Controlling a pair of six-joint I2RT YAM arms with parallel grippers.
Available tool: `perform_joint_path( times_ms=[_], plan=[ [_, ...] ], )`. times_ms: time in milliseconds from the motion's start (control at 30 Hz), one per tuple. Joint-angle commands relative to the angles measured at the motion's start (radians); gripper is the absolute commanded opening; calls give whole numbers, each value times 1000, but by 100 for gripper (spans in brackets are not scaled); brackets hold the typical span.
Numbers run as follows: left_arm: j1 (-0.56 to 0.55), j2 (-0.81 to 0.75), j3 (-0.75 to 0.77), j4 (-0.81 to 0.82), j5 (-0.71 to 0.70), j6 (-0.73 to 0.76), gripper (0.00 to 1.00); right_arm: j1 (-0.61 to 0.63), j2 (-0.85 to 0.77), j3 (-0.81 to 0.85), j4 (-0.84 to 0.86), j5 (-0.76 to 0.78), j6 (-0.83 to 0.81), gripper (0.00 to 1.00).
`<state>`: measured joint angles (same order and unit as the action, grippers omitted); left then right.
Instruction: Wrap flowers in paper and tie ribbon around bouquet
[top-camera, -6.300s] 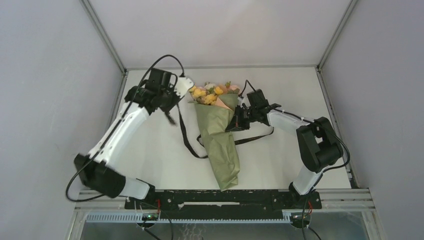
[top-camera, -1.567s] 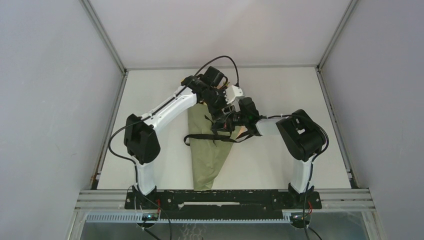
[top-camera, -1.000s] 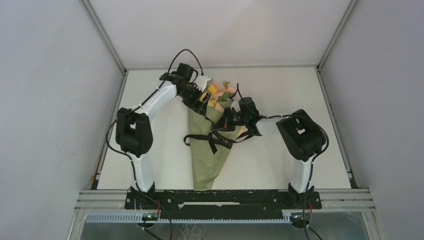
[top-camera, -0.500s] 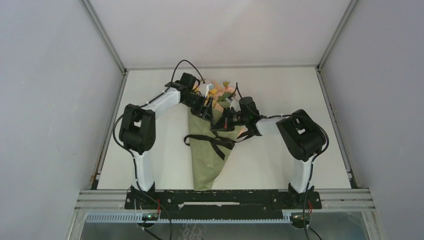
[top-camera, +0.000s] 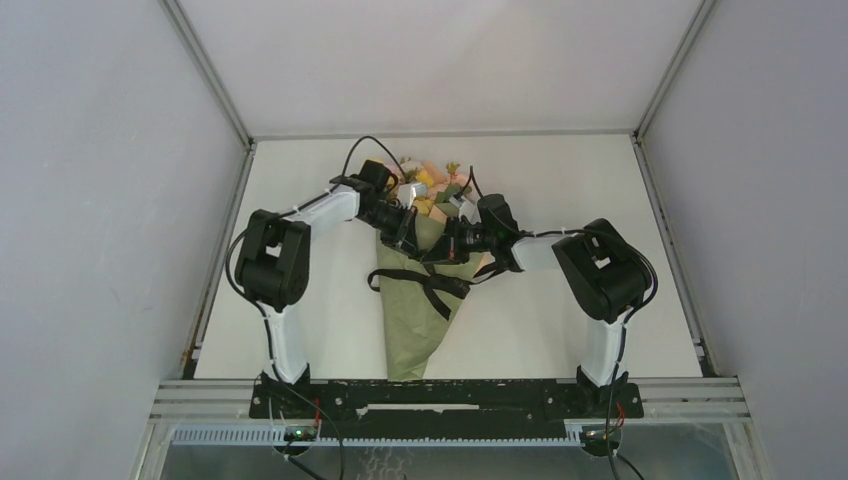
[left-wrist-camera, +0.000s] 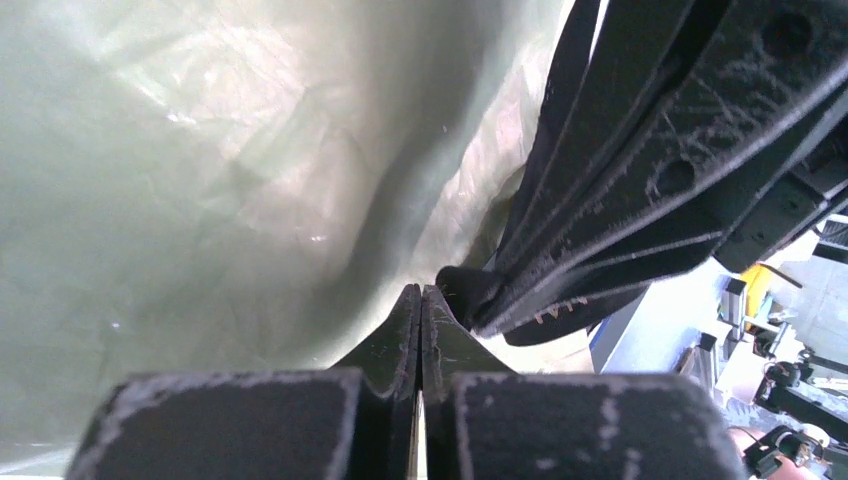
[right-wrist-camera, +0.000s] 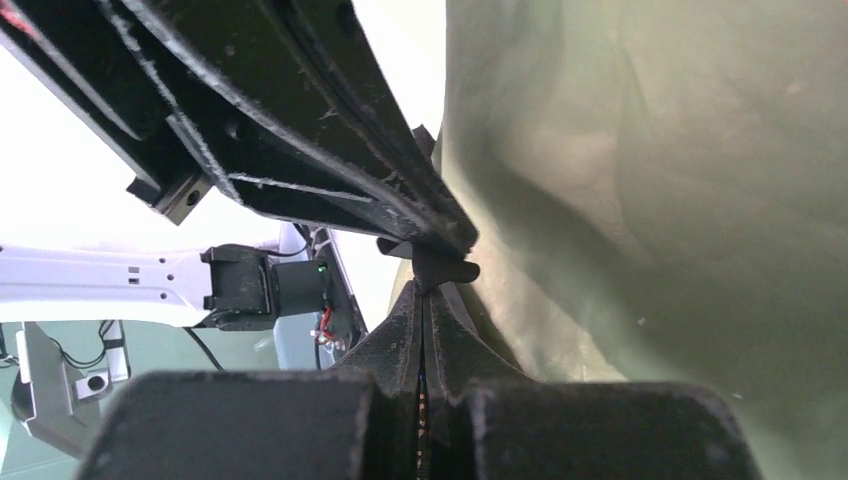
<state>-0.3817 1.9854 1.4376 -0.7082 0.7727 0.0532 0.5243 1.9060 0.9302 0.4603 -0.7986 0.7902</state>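
The bouquet lies in the middle of the table, with the flowers (top-camera: 425, 185) at the far end and the olive paper (top-camera: 412, 330) cone pointing at me. The black ribbon (top-camera: 432, 283) crosses the cone. Both grippers meet tip to tip at the cone's neck. My left gripper (top-camera: 410, 238) (left-wrist-camera: 421, 290) is shut, and I see nothing between its tips. A black ribbon nub (left-wrist-camera: 465, 290) (right-wrist-camera: 432, 268) sits right beside them. My right gripper (top-camera: 437, 250) (right-wrist-camera: 425, 288) is shut on that nub. Olive paper (left-wrist-camera: 200, 180) (right-wrist-camera: 680, 180) fills both wrist views.
The white table (top-camera: 560, 180) is walled by grey panels on the left, right and back. Loose ribbon ends trail off the cone at the left (top-camera: 375, 282) and right (top-camera: 490, 270). The arm bases stand at the near rail (top-camera: 440, 395).
My left gripper came down from beside the flowers to the cone's neck and stayed shut. The right gripper moved a little to the left, shut. The ribbon now lies across the cone, no longer beneath it.
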Motion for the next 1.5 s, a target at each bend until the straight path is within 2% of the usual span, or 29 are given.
perform_joint_path(
  times_ms=[0, 167, 200, 300, 367, 467, 600, 700, 867, 1100, 1233, 1267, 1400, 1433, 1467],
  plan=[
    [8, -82, -24, 6, 55, 37, 0, -13, -34, 4, -10, 2, -54, 0],
    [26, -145, -22, 26, 87, 77, 0, -18, -31, 4, -25, -3, -62, 0],
    [29, -158, -24, 26, 92, 108, 3, -19, -33, 4, -21, -6, -62, 0],
    [33, -185, -39, 26, 68, 203, 41, -23, -39, 4, -19, -7, -63, 0],
    [33, -197, -54, 38, 47, 257, 53, -24, -39, 4, -17, -8, -62, 0],
    [24, -230, -94, 70, -34, 402, 63, -24, -39, 4, -13, -13, -61, 0],
    [-3, -242, -83, 36, -140, 643, 71, -23, -36, 3, -8, -19, -61, 0],
    [-28, -239, -75, 20, -189, 826, 72, -24, -39, 4, -8, -25, -67, 0],
    [-42, -224, -73, 11, -113, 1083, 73, -24, -39, 4, -15, -34, -77, 0],
    [-86, -165, -47, -11, -123, 1150, 71, -23, -39, 4, -7, -41, -75, 0],
    [-105, -151, -41, -13, -134, 1127, 61, -26, -46, 4, -3, -50, -75, 0],
    [-111, -145, -40, -12, -136, 1119, 55, -25, -48, 4, -1, -52, -75, 0],
    [-124, -138, -25, -15, -162, 1062, 9, -31, -52, 4, -12, -54, -82, 0],
    [-123, -145, -31, -16, -170, 1055, 1, -33, -56, 4, -21, -54, -85, 0],
    [-122, -157, -40, -15, -179, 1051, 0, -34, -60, 4, -33, -52, -90, 3]
  ],
)
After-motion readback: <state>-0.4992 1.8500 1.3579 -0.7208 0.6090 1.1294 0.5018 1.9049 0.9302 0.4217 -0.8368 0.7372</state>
